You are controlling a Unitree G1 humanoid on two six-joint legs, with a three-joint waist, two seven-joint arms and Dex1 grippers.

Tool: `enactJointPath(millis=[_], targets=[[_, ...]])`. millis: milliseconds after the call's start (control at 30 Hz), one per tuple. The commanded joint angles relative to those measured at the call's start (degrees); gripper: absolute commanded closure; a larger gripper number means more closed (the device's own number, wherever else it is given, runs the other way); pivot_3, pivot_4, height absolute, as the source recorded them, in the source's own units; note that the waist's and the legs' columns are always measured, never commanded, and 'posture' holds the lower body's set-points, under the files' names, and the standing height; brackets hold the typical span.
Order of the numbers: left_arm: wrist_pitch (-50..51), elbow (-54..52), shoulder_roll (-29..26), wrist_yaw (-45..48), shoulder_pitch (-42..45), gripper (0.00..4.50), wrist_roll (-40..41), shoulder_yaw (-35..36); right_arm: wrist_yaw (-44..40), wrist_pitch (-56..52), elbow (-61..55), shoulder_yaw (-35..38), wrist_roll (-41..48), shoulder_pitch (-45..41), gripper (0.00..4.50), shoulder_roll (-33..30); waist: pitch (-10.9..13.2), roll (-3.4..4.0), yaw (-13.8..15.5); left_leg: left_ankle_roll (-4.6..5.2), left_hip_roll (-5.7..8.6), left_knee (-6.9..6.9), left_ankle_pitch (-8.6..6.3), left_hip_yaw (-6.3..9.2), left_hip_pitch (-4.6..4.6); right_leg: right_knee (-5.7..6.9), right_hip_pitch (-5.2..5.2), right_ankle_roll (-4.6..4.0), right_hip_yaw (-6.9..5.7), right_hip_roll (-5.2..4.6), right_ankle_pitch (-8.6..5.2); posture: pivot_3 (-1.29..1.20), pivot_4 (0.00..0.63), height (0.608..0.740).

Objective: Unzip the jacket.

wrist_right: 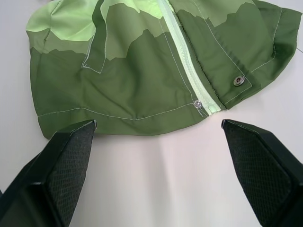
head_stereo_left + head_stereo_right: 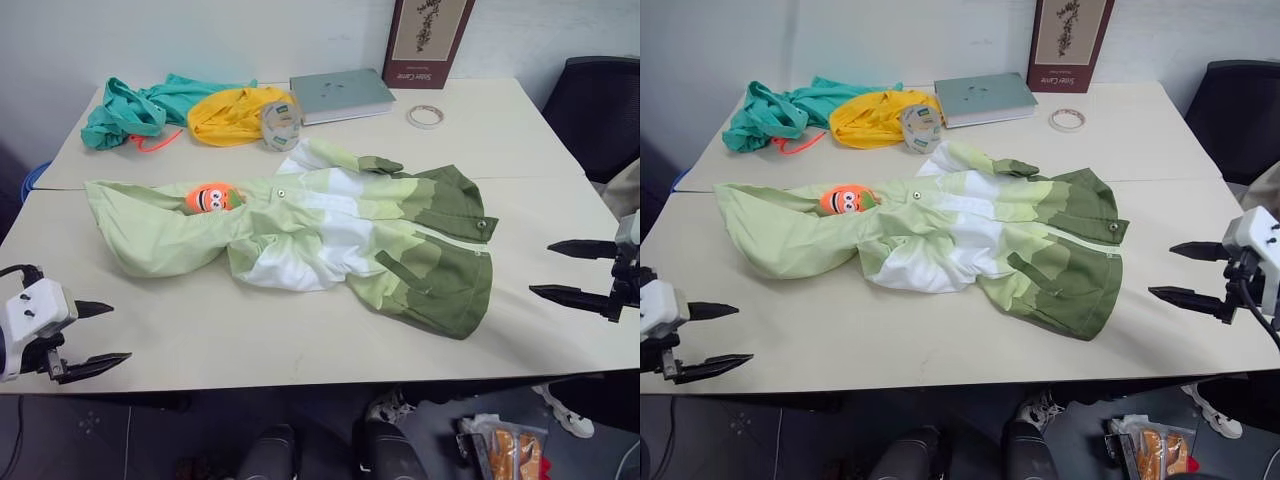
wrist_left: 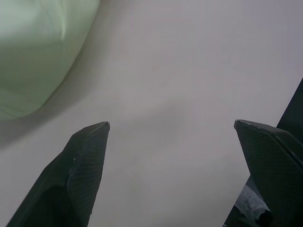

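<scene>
Left tool (image 2: pixel 100 338) at near left desk edge, fingers spread wide, empty, hanging over bare desk (image 2: pixel 300 340) just short of jacket's pale hood end. Right tool (image 2: pixel 565 271) at right desk edge, fingers likewise wide apart, empty, aimed at olive hem, not touching.

Jacket (image 2: pixel 330 235) spread flat mid-desk, lengthwise left to right: pale-green hood end toward left, white band in middle, olive-green hem toward right. Orange cartoon-face toy (image 2: pixel 211 198) up near hood end, lying on pale-green cloth. Pale zipper line (image 1: pixel 187 56) running down to hem in right wrist view, with snap button (image 1: pixel 239 81) on flap beside it and smaller snap (image 1: pixel 197 104) at hem edge. Looks still zipped at hem.

Behind jacket at far side of desk: teal garment (image 2: pixel 140 108) with orange cord (image 2: pixel 152 143), yellow garment (image 2: pixel 232 113) touching it, tape roll (image 2: pixel 280 125) standing against yellow garment, grey notebook (image 2: pixel 340 94), second flat tape ring (image 2: pixel 426 116), tall brown box (image 2: pixel 428 40) against wall. Black chair (image 2: pixel 600 110) off right desk side.
</scene>
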State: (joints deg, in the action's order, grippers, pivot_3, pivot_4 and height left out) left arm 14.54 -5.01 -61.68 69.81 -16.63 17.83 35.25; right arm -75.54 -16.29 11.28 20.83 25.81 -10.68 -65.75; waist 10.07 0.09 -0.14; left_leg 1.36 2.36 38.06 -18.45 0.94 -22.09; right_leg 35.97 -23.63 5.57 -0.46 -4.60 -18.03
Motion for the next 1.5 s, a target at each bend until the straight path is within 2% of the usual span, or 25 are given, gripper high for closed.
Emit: enactJointPath(millis=[33, 333, 667, 1033, 1133, 1300, 1500], targets=[[-0.3, -1.3, 0.2, 0.0, -0.5, 0.05, 0.2, 1.7, 0.1, 0.2, -0.8, 0.8, 0.3, -1.1, 0.06, 0.0, 0.0, 0.00, 0.0, 0.00, 0.00, 0.00, 0.00, 0.00, 0.00, 0.00, 0.00, 0.00, 0.00, 0.00, 0.00, 0.00, 0.150, 0.740], [1.0, -1.7, 1.4, -2.5, 2.2, 0.05, 1.4, 0.2, 2.5, 0.1, -1.7, 0.6, -0.6, -1.5, 0.06, 0.6, 0.0, 0.00, 0.0, 0.00, 0.00, 0.00, 0.00, -0.01, 0.00, 0.01, 0.00, 0.00, 0.00, 0.00, 0.00, 0.00, 0.150, 0.740], [5.2, -3.7, 1.9, -1.3, 4.7, 0.05, 4.8, -1.6, 2.7, -4.6, -4.7, 1.8, 2.1, -2.1, 0.06, 0.7, 0.0, 0.00, 0.0, 0.00, 0.00, 0.02, 0.00, 0.00, 0.00, 0.03, 0.00, 0.00, 0.00, 0.00, 0.00, 0.00, 0.150, 0.740], [5.4, -5.7, 1.4, -0.8, 8.0, 0.05, 6.2, -4.0, 3.4, -7.0, -10.1, 2.9, 3.9, -0.4, 0.06, 1.1, 0.0, 0.00, 0.1, -0.01, 0.01, 0.03, 0.00, 0.00, 0.00, 0.03, 0.00, 0.00, 0.00, 0.00, 0.00, 0.00, 0.150, 0.740], [5.8, -8.1, 1.1, -2.4, 14.4, 0.05, 6.7, -8.6, 4.6, -8.1, -15.5, 3.5, 4.8, 1.3, 0.06, 1.3, 0.0, 0.00, 0.4, -0.01, 0.01, 0.06, 0.00, 0.02, -0.01, 0.05, 0.01, 0.00, -0.02, 0.00, 0.00, 0.00, 0.150, 0.740], [4.8, -10.2, 1.8, -1.0, 30.3, 0.05, 5.0, -22.5, 8.4, -13.1, -29.0, 3.9, 9.2, 4.3, 0.06, 3.8, 0.0, 0.00, 1.0, -0.01, 0.02, 0.16, 0.00, 0.01, -0.03, 0.17, 0.02, 0.02, -0.01, 0.03, 0.01, 0.00, 0.150, 0.740], [-4.0, -4.0, 8.6, 2.3, 48.7, 0.05, -3.9, -40.1, 17.5, -14.9, -42.9, -1.2, 5.9, 10.7, 0.06, 8.5, 0.0, -0.02, 1.6, -0.04, 0.08, 0.34, -0.01, 0.00, -0.11, 0.53, -0.04, 0.03, -0.03, 0.10, 0.02, 0.00, 0.150, 0.740]])
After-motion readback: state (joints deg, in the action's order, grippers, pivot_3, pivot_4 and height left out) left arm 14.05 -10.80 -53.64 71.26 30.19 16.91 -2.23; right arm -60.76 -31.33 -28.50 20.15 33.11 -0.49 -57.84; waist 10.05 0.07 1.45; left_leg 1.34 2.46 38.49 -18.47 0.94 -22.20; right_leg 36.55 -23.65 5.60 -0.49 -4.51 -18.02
